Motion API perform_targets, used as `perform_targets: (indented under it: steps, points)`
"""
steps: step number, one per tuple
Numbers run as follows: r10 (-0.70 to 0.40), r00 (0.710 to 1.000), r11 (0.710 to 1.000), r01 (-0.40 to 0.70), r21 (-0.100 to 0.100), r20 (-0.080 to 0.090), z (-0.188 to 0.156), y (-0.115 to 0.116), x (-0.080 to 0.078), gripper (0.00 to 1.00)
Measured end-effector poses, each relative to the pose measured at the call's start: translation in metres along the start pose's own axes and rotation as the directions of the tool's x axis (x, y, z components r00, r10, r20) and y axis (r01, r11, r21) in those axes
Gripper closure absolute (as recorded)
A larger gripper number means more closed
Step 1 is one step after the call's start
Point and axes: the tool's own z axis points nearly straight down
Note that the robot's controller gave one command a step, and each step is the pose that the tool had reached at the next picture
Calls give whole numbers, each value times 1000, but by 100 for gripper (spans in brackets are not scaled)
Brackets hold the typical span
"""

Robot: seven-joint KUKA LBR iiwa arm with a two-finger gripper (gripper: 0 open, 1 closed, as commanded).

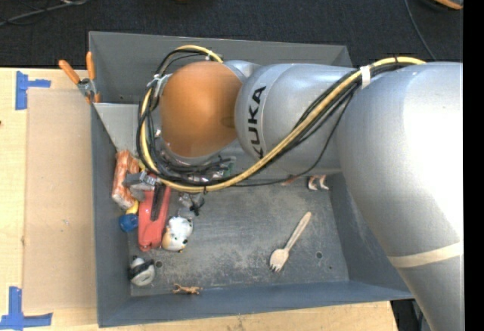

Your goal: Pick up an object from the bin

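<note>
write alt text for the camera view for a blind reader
A KUKA arm with an orange wrist cover reaches from the right into a grey bin, its wrist near a heap by the left wall: a red object, a white ball, an orange packet. A wooden fork lies apart to the right.

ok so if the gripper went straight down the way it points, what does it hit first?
Perhaps the red elongated thing or the white rounded thing beside it, near the left wall of the bin; the gripper is hidden under the orange-covered wrist, up and to the right of them. Depth is unclear.

Top of the heap (127,180) below and left of the orange cover (198,106); small white thing (318,183) half behind arm (302,118).
</note>
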Motion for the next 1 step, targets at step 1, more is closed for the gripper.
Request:
perform_targets:
  steps: [1]
  points:
    - [-300, 954, 954, 300, 3, 2, 1, 11, -6, 100]
